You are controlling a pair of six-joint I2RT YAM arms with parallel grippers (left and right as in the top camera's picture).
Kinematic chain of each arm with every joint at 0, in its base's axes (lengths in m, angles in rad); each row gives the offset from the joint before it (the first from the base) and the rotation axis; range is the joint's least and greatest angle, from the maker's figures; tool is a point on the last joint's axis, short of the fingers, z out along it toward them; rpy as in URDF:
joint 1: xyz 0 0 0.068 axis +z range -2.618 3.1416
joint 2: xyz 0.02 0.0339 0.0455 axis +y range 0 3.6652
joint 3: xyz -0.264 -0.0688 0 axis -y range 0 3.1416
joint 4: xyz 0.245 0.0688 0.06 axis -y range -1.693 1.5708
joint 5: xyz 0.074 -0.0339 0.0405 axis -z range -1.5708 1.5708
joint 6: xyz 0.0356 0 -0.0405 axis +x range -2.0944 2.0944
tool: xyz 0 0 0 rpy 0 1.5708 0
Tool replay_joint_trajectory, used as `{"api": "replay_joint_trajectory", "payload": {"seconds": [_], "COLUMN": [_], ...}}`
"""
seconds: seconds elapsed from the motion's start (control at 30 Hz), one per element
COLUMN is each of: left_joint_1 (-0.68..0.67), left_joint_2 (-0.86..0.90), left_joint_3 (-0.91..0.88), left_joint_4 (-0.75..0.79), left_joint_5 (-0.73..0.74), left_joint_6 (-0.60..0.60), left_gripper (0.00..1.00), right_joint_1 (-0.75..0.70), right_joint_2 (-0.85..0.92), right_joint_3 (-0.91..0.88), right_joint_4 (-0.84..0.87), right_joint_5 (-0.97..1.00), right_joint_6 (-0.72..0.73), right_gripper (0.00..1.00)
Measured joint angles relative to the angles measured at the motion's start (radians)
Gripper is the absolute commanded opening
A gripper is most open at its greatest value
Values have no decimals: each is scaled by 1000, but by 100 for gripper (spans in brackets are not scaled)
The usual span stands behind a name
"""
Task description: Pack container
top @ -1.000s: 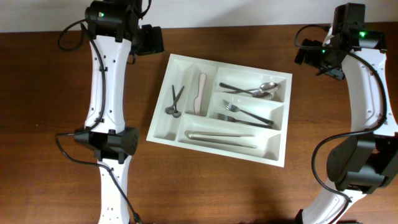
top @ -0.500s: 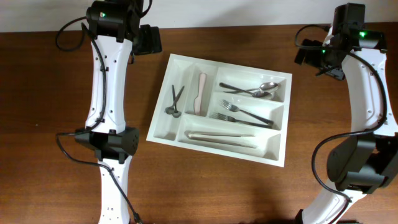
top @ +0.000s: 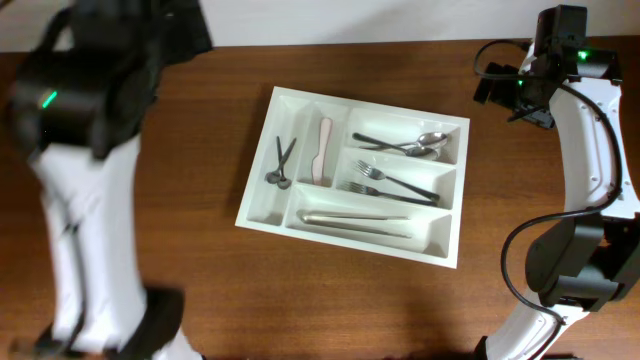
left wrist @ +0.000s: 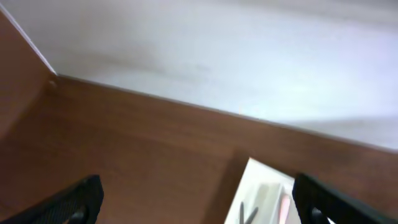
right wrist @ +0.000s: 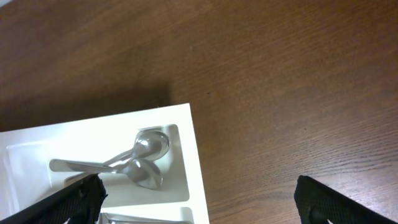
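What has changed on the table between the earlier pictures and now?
The left arm has swung away from its place beside the container, toward the left edge and up nearer the overhead camera, where it shows large and blurred. Nothing was taken hold of or let go. The container, the cutlery in it and the right arm stayed as they were.

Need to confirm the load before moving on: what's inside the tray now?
In the tray: small dark tongs, a pale knife, spoons, forks and long pale tongs, each kind in its own compartment. The spoons overlap, so anything beneath them is hidden.
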Motion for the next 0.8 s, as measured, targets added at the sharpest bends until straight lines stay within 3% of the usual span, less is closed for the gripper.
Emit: {"api": "replay_joint_trajectory", "payload": {"seconds": [0.37,0.8], "left_joint_1": [5,5], "left_joint_2": [-587,-1154], "left_joint_3": [-1026,-1849], "left_joint_4": [455,875], "left_joint_5": [-61,-53], "left_joint_6": [-12,-110], "left_gripper": [99,99], "right_joint_1": [0,0], "right_joint_2": [0,0], "right_joint_3": [1,1], "right_joint_4": [-2,0], "right_joint_5": [0,0], "right_joint_6": [0,0], "right_gripper": [99,99]}}
